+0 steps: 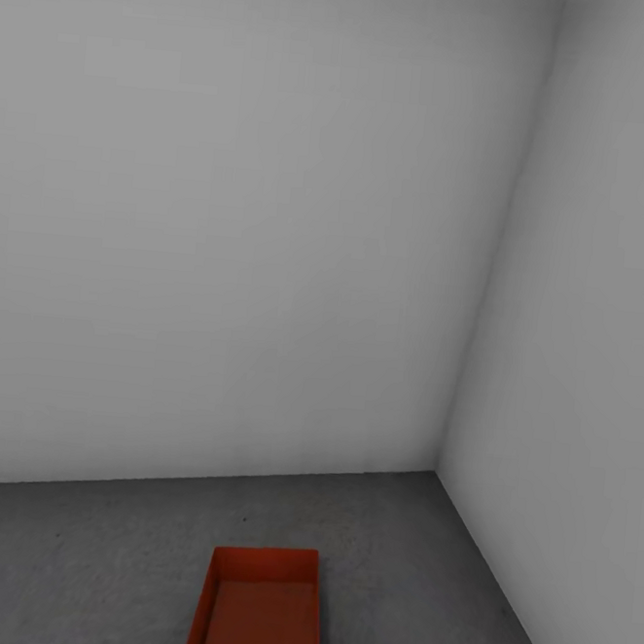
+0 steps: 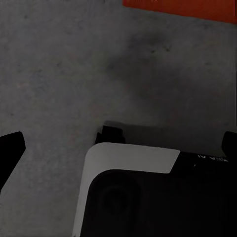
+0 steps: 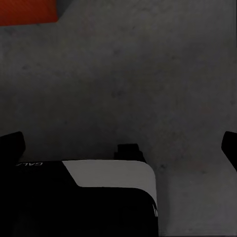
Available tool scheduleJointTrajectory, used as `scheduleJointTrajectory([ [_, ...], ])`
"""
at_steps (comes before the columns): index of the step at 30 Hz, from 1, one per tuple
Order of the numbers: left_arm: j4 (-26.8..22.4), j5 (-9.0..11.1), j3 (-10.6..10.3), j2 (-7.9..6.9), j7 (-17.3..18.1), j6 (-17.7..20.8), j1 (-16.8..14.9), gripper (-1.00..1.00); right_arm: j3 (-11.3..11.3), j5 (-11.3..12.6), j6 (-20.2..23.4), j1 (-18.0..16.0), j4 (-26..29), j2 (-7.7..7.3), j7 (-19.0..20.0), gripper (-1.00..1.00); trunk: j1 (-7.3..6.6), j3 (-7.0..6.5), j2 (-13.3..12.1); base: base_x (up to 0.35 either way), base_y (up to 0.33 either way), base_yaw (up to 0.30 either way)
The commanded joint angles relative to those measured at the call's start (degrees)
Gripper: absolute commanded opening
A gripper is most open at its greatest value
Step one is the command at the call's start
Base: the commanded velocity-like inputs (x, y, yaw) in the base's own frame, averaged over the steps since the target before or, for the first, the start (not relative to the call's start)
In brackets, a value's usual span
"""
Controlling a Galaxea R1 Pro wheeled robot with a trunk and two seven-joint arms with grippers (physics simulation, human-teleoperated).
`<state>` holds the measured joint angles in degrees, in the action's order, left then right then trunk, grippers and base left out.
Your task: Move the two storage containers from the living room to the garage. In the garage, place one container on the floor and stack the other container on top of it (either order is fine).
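An orange-red storage container (image 1: 260, 610) stands open-topped on the dark grey garage floor (image 1: 77, 554), at the near middle of the head view, cut off by the picture's lower edge. A strip of the container (image 2: 182, 7) shows in the left wrist view, and a corner of it (image 3: 27, 12) in the right wrist view. My left gripper (image 2: 118, 145) hangs above the floor, its dark fingertips (image 2: 10, 148) wide apart with nothing between them. My right gripper (image 3: 120, 144) is likewise open over bare floor, apart from the container. The living room is out of view.
Plain pale grey walls (image 1: 232, 236) meet in a corner (image 1: 478, 326) beyond the container, to the right. My own white and black base (image 2: 128, 160) sits below both wrists (image 3: 113, 173). Rough floor stretches left of the container.
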<state>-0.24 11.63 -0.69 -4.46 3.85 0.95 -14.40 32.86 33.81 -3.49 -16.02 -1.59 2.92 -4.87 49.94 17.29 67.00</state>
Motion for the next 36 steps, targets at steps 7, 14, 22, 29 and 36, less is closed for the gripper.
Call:
scheduleJointTrajectory([
  [7, -0.03, 0.50, -0.10, -0.02, 0.22, 0.08, -0.01, 1.00, 0.54, 0.38, -0.07, -0.06, -0.17, 0.13, 0.03, 1.00, 0.00, -0.03, 0.04, 0.000, 0.000, -0.280],
  [14, -0.03, 0.51, -0.10, -0.02, 0.22, 0.05, -0.01, 1.00, 0.54, 0.38, -0.11, -0.08, -0.17, 0.11, 0.03, 1.00, 0.00, -0.03, 0.04, 0.000, 0.000, -0.290],
  [22, -0.03, 0.50, -0.10, -0.02, 0.21, 0.06, -0.01, 1.00, 0.54, 0.38, -0.13, -0.07, -0.17, 0.12, 0.03, 1.00, 0.00, -0.03, 0.04, 0.000, 0.000, -0.290],
  [29, -0.03, 0.50, -0.10, -0.02, 0.20, 0.07, -0.01, 1.00, 0.54, 0.38, -0.12, -0.06, -0.17, 0.21, 0.03, 1.00, 0.00, -0.03, 0.04, 0.000, 0.000, -0.290],
  [36, -0.03, 0.51, -0.10, -0.02, 0.22, 0.10, -0.01, 1.00, 0.54, 0.38, -0.11, -0.07, -0.17, 0.24, 0.03, 1.00, 0.00, -0.03, 0.04, 0.000, 0.000, -0.290],
])
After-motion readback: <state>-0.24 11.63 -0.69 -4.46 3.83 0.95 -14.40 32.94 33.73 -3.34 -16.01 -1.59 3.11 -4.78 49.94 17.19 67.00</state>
